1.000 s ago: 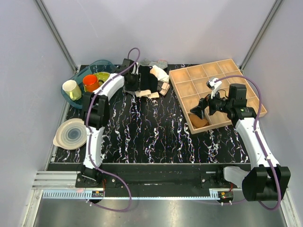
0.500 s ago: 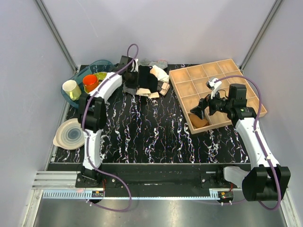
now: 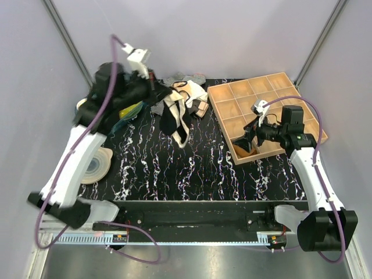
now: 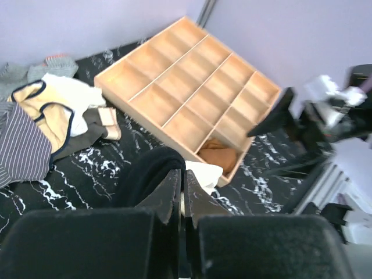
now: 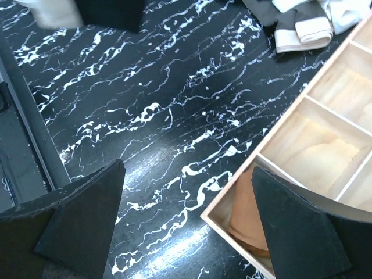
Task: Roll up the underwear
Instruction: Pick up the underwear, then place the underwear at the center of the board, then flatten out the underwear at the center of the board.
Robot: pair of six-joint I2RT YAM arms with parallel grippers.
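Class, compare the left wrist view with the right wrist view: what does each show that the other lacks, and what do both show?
Only the left wrist view: the left gripper shut on the black underwear, the striped cloth, and nearly the whole tray. Only the right wrist view: a close-up of both fingers of the right gripper, spread open. Both: the tan bundle in a corner compartment of the tray, and the marble table.
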